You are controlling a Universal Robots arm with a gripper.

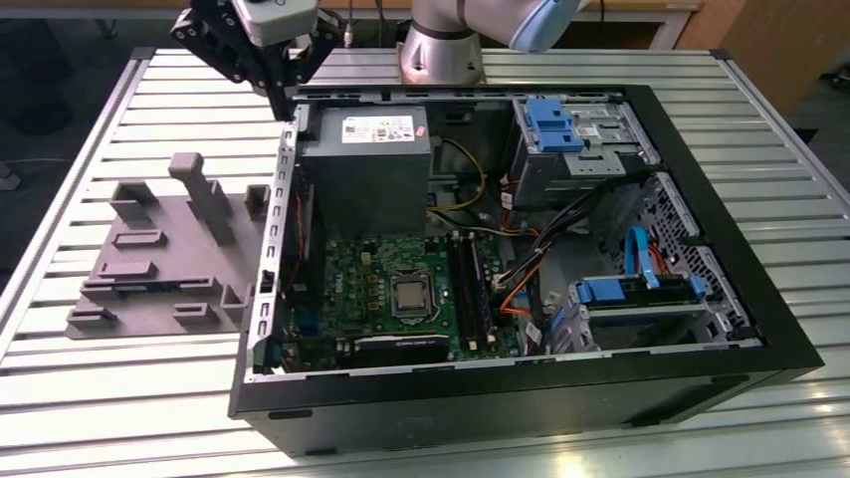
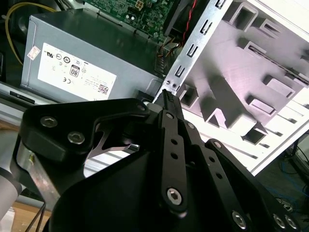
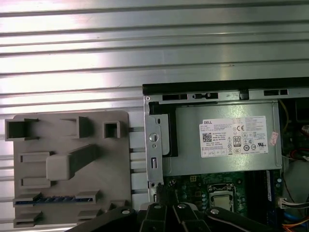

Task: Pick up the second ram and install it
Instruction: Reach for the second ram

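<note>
Second ram (image 3: pixel 53 199) stands on edge in a narrow slot of the grey holder block (image 3: pixel 72 164), which lies beside the open case (image 1: pixel 531 398) on the slatted table (image 1: pixel 133 398); I take it that this leaves its long faces free for a pinch. My gripper (image 2: pixel 167 96) looks clenched on nothing and hangs tips-down over the case's corner by the power supply (image 3: pixel 222 140), well apart from the stick, wrist roughly vertical.

Thin second ram (image 3: pixel 53 199) slotted in grey holder (image 3: pixel 113 169)
</note>
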